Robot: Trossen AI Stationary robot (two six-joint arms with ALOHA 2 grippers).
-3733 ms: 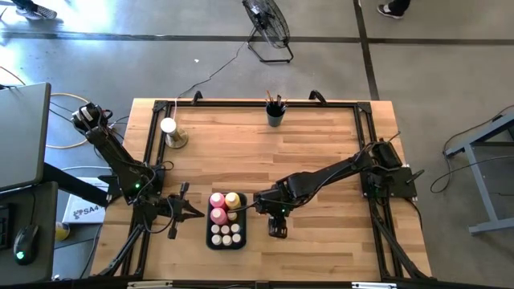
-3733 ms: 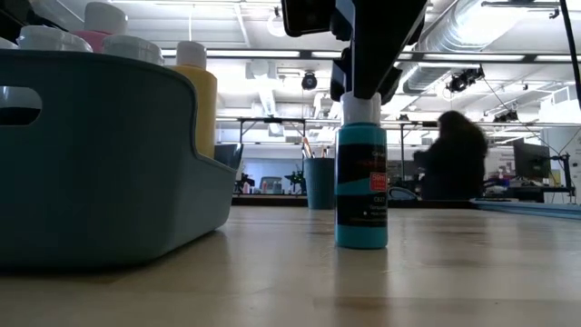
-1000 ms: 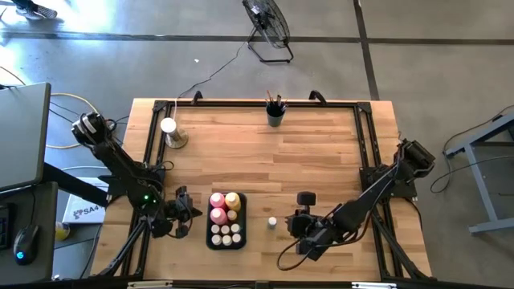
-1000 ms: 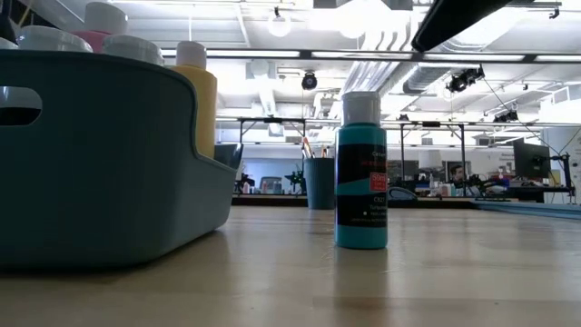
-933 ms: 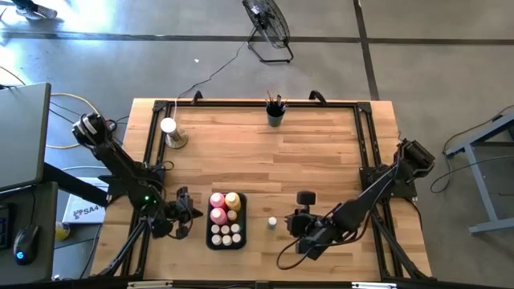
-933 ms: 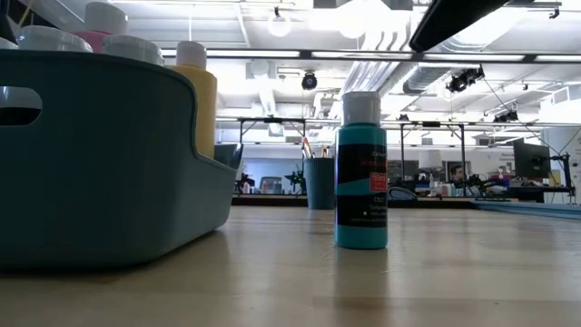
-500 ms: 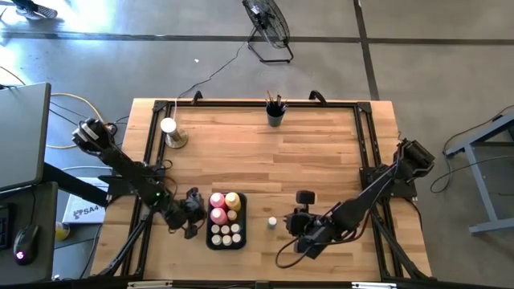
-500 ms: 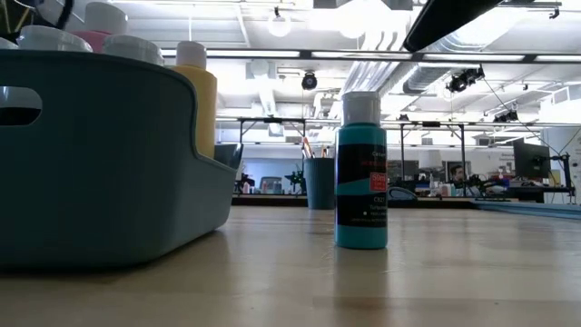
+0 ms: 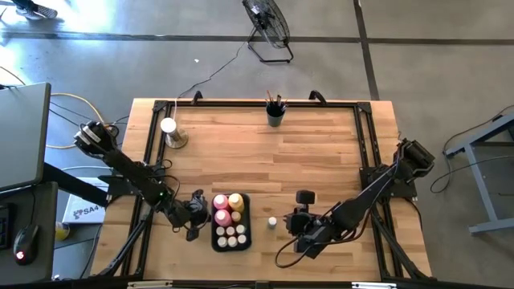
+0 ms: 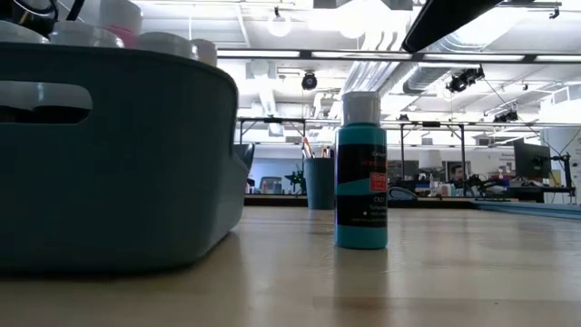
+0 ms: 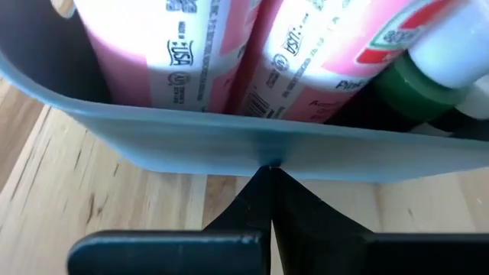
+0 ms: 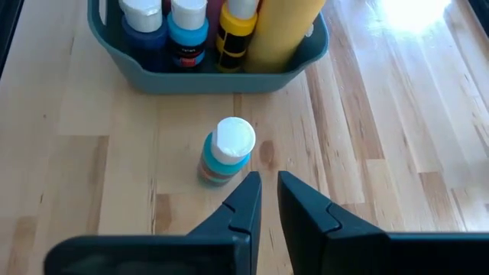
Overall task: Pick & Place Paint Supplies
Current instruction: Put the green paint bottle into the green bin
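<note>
Left end effector, lower left of centre: fingers closed, tips against grey bin of paint bottles. Teal bottle, centre table, upright. Right end effector, just right: narrow gap, empty.

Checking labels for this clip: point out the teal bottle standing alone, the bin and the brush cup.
teal bottle [image 10: 361, 173], low view, on its label.
bin [image 12: 206, 78], right wrist view, on its near wall.
brush cup [image 9: 275, 118], high view, on the cup's rim.

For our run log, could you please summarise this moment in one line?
left hand: shut, against caddy | right hand: empty, behind teal bottle
</note>
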